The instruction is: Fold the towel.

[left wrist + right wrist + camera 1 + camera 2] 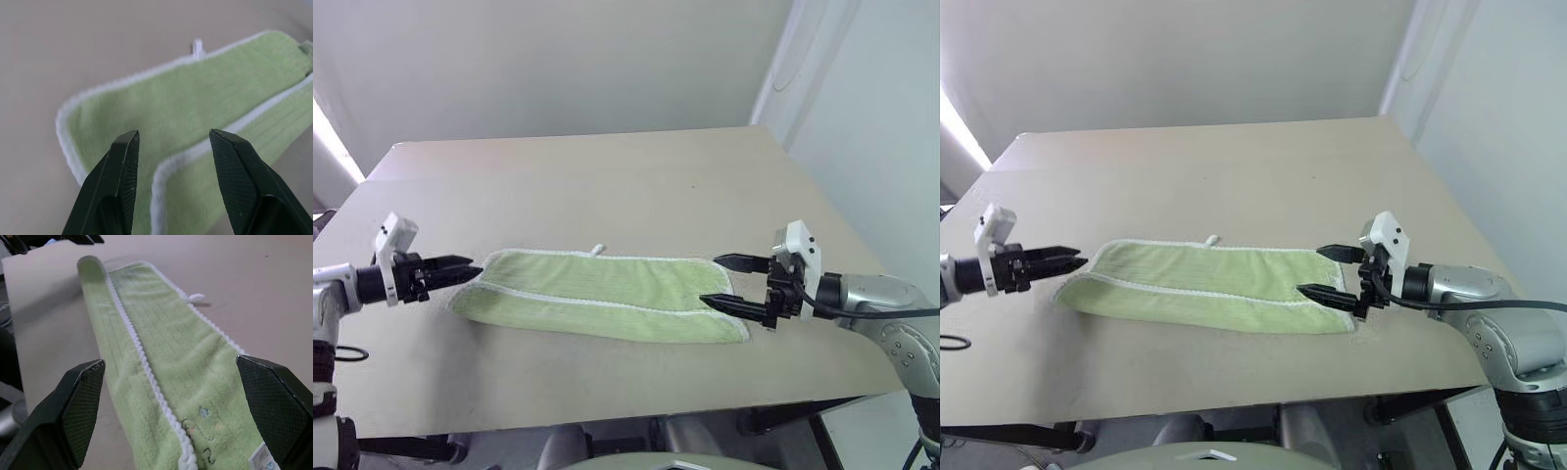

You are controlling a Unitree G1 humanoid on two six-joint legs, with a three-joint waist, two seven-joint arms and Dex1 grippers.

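Lying folded lengthwise on table (607, 176): towel (607, 294), both fingers apart.

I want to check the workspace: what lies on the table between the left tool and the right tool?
In the left eye view, only the lime-green towel, folded lengthwise, spans from the left tool to the right tool.

Head pair looks down over the table (607, 186); wrist cameras sit close above the towel (161, 357).
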